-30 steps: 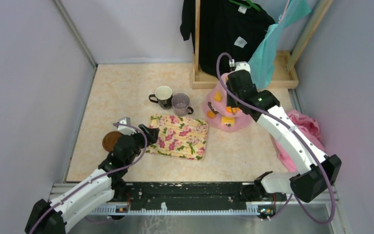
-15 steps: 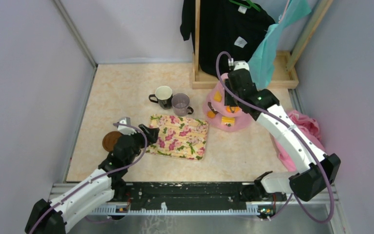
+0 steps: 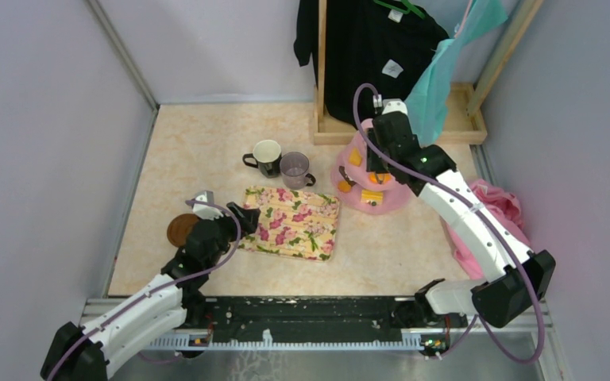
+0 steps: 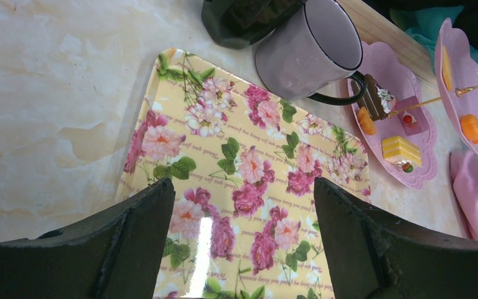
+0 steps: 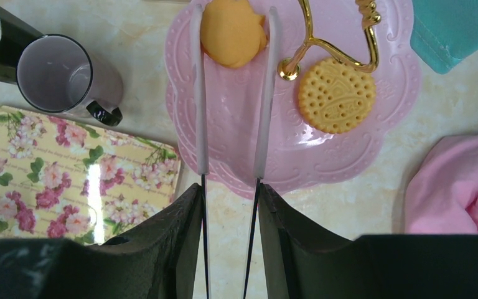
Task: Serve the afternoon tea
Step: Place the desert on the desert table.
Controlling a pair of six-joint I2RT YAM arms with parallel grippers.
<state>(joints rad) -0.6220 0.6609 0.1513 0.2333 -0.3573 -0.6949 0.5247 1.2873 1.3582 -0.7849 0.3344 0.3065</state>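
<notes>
My right gripper [image 5: 230, 190] is part open, holding thin white-tipped tongs [image 5: 264, 93]. The tongs' tips flank an orange snack [image 5: 232, 31] on the top tier of the pink stand [image 5: 236, 131], beside a round yellow biscuit [image 5: 336, 94]. From above, that gripper [image 3: 377, 155] hangs over the stand [image 3: 401, 200], whose lower tiers carry more snacks. The black mug [image 3: 267, 156] and smoky mug [image 3: 294, 169] stand left of it. A brown coaster [image 3: 181, 229] lies by my left arm. My left gripper [image 4: 243, 187] is open and empty, low over the flower tray [image 4: 243, 143].
A wooden clothes rack [image 3: 461, 127] with a black shirt and a teal cloth stands at the back right. A pink cloth [image 3: 502, 204] is heaped right of the stand. Grey walls close in on both sides.
The tongs' arms have spread a little as my right gripper eased. The right wrist has shifted slightly toward the back. The left arm has not moved.
</notes>
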